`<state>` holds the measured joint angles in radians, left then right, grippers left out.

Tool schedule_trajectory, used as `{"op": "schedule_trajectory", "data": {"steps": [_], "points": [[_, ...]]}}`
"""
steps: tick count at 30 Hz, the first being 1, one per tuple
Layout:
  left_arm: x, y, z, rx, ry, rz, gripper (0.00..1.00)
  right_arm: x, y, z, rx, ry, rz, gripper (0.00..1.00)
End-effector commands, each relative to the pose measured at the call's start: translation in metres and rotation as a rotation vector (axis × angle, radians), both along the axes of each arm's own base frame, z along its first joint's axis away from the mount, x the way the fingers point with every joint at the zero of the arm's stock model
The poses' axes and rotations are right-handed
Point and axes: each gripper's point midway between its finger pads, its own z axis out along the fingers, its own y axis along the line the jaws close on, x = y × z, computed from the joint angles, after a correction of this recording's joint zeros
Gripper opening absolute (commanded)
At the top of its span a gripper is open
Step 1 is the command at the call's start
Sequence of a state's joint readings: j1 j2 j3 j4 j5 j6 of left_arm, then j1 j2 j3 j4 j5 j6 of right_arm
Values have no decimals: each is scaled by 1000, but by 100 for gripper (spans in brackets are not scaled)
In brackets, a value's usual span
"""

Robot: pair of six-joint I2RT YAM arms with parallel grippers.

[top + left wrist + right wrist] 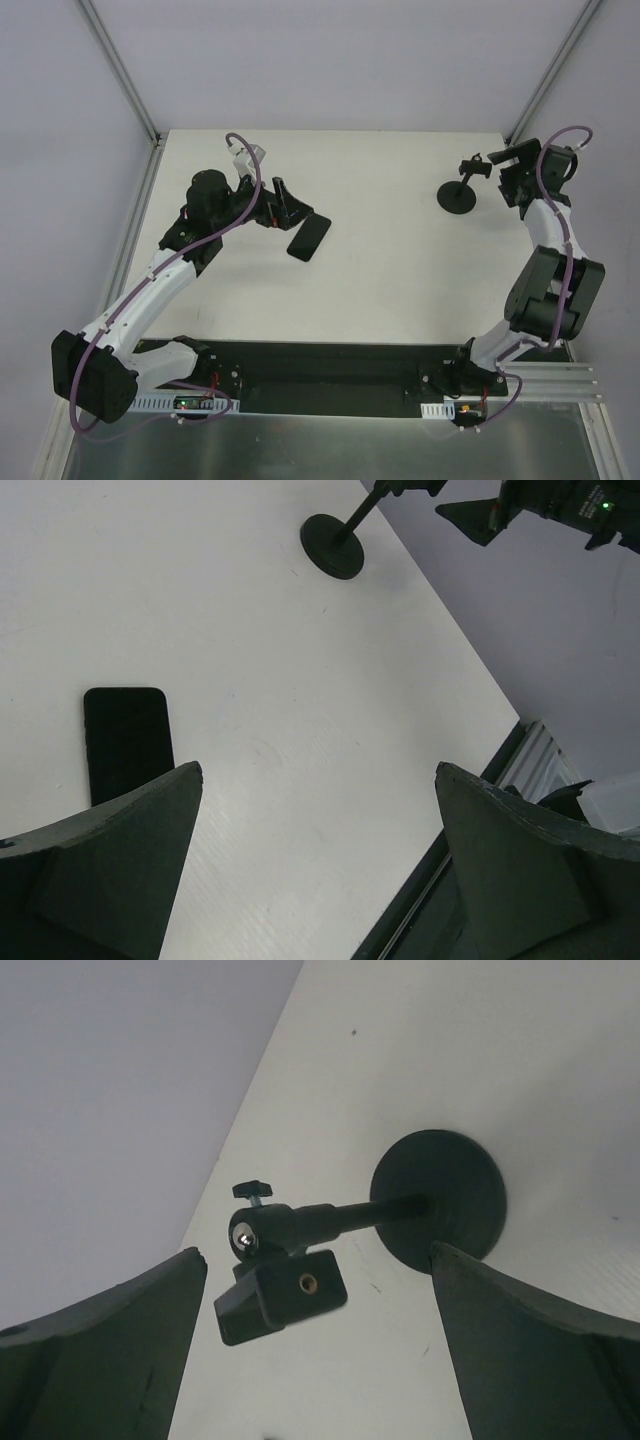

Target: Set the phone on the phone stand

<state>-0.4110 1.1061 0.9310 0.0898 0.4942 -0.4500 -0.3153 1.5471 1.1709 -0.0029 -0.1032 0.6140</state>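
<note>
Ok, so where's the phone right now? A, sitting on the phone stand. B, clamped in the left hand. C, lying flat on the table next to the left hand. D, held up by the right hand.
C: the phone lies flat on the table by the open left hand, and the phone stand holds nothing.

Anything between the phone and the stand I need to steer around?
Nothing visible. The table between the phone and the phone stand is bare; only the open right gripper sits close beside the stand's cradle.
</note>
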Motion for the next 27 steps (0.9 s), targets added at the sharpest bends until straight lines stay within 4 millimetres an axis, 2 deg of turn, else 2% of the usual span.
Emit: {"op": "schedule_trajectory", "data": {"steps": [1, 3, 9, 12, 14, 16, 19, 22, 23, 25, 26, 27], "points": [[-2, -2, 29, -38, -66, -22, 99, 34, 33, 19, 124, -101, 255, 96], [-1, -3, 28, -36, -64, -22, 99, 43, 30, 17, 128, -162, 242, 96], [2, -4, 22, -28, -50, -22, 99, 52, 34, 3, 216, -184, 233, 99], [3, -5, 20, -27, -44, -25, 99, 53, 37, 2, 270, -215, 223, 88], [3, -4, 19, -26, -40, -23, 99, 52, 38, 2, 290, -218, 222, 78], [3, -5, 20, -32, -33, -26, 99, 49, 40, 1, 304, -222, 214, 74], [3, -8, 19, -40, -15, -22, 99, 46, 39, 2, 307, -225, 201, 61], [3, -13, 17, -99, 87, -2, 99, 46, 42, 7, 318, -236, 215, 44], [5, -17, 13, -113, 130, -9, 99, 46, 43, 7, 326, -234, 220, 35], [1, -26, 24, -161, 180, -58, 99, 43, 48, 9, 351, -242, 235, 24], [4, -30, 19, -163, 211, -70, 98, 41, 51, 13, 357, -250, 242, 15], [5, -32, 22, -168, 214, -82, 97, 39, 56, 18, 365, -262, 261, 12]]}}
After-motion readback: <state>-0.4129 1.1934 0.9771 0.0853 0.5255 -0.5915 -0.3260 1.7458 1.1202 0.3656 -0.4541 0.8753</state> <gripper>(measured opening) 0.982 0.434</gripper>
